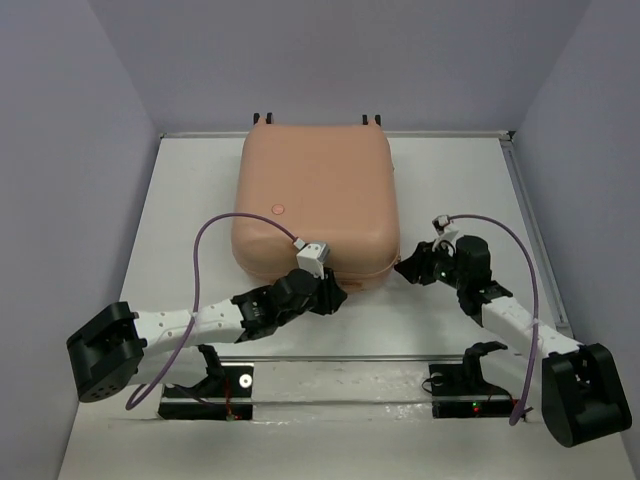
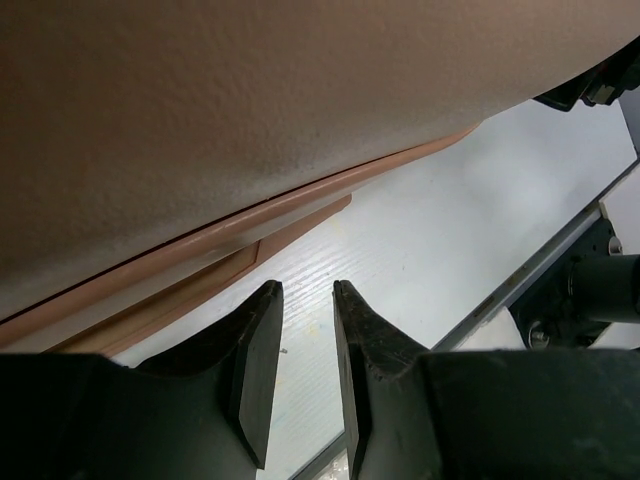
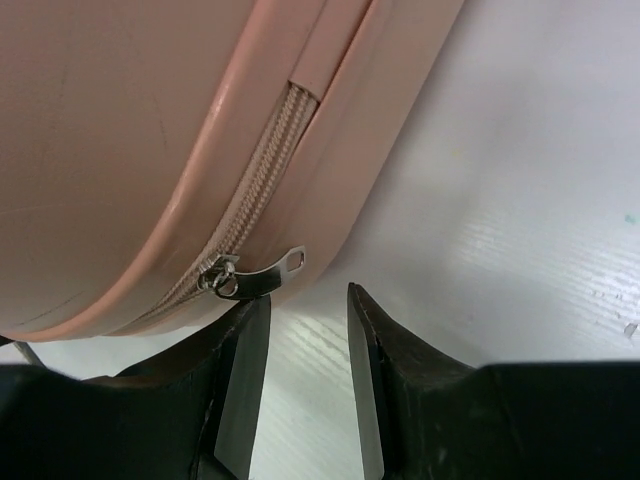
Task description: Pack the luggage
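- The luggage (image 1: 315, 200) lies flat on the table (image 1: 450, 180), lid down on its base. In the top view it fills the middle of the surface toward 12 o'clock. Its caster wheels (image 1: 262, 119) poke out at the far edge, so the seam faces the arms.
- A zipper (image 3: 262, 175) runs along the seam of the shell. Its metal zipper pull (image 3: 270, 272) juts out from the corner at about 4 o'clock of the case, clear of the shell and easy to pinch.
- The right gripper (image 3: 308, 300) sits low at that corner. Its fingers are apart with nothing between them, and the pull is just beside the left finger at about 11 o'clock. This placement suggests it is lining up to take the tab.
- The left gripper (image 2: 308, 292) is at the 6 o'clock edge of the case, low to the table and aimed along the seam. Its fingers are parted by a narrow gap and hold nothing. It likely sits there to brace the shell against the zip's drag.
- Judged from this, packing looks nearly done and closing the zip remains. How far the zip has already run cannot be told.
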Controlling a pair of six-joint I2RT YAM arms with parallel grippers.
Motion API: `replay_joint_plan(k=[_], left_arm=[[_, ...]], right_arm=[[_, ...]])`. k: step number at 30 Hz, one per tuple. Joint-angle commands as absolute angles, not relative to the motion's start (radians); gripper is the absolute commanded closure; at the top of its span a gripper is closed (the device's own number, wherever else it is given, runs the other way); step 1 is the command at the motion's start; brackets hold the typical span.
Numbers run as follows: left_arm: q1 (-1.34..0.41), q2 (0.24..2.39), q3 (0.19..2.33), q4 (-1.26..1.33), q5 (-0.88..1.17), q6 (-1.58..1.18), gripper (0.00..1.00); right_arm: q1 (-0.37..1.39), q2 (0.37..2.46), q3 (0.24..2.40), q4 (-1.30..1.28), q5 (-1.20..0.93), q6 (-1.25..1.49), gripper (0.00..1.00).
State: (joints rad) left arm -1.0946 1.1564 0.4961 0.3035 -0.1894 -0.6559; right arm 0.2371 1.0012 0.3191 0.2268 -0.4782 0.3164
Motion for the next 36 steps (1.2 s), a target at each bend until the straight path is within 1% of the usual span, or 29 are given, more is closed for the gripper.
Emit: replay_joint_plan(k=[1, 3, 6, 10, 12, 15, 19, 21, 23, 24, 28, 32, 33, 35, 36], left_arm=[[-1.08, 1.154, 0.494, 0.348, -0.204, -0.624, 0.62], [-1.078, 1.152, 0.499, 0.333, -0.225, -0.627, 0.63], [-1.08, 1.131, 0.492, 0.31, -0.259, -0.637, 0.64], [-1.08, 1.098, 0.468, 0.31, -0.273, -0.653, 0.65], [-1.08, 1.092, 0.456, 0.318, -0.262, -0.66, 0.65], [-1.08, 1.097, 0.451, 0.325, -0.255, -0.666, 0.65], [-1.081, 1.1, 0.448, 0.33, -0.258, -0.672, 0.66], [-1.081, 1.104, 0.453, 0.336, -0.262, -0.672, 0.66], [-1.083, 1.111, 0.456, 0.345, -0.262, -0.675, 0.67], [-1.083, 1.112, 0.456, 0.35, -0.262, -0.678, 0.67], [-1.106, 1.12, 0.46, 0.357, -0.288, -0.684, 0.68], [-1.126, 1.131, 0.468, 0.364, -0.327, -0.687, 0.68], [-1.124, 1.137, 0.469, 0.368, -0.34, -0.687, 0.68], [-1.124, 1.16, 0.474, 0.383, -0.353, -0.689, 0.68], [-1.126, 1.166, 0.479, 0.385, -0.357, -0.689, 0.68]], right_arm=[[0.245, 1.009, 0.344, 0.391, -0.505, 0.215, 0.58], [0.256, 1.003, 0.336, 0.437, -0.479, 0.175, 0.61], [0.268, 0.977, 0.316, 0.514, -0.453, 0.141, 0.61], [0.268, 0.994, 0.33, 0.52, -0.503, 0.115, 0.62], [0.281, 1.028, 0.339, 0.528, -0.552, 0.11, 0.67], [0.296, 1.029, 0.334, 0.537, -0.537, 0.106, 0.74], [0.321, 0.994, 0.316, 0.566, -0.54, 0.121, 0.75], [0.321, 1.017, 0.327, 0.568, -0.535, 0.109, 0.78], [0.321, 1.043, 0.328, 0.597, -0.54, 0.107, 0.84], [0.321, 1.066, 0.325, 0.641, -0.545, 0.11, 0.93], [0.33, 1.063, 0.288, 0.695, -0.558, 0.153, 0.93], [0.432, 0.985, 0.261, 0.609, -0.487, 0.207, 0.93], [0.505, 0.977, 0.271, 0.544, -0.409, 0.231, 0.93], [0.593, 0.966, 0.291, 0.467, -0.324, 0.242, 0.93], [0.632, 0.965, 0.301, 0.375, -0.217, 0.258, 0.93]])
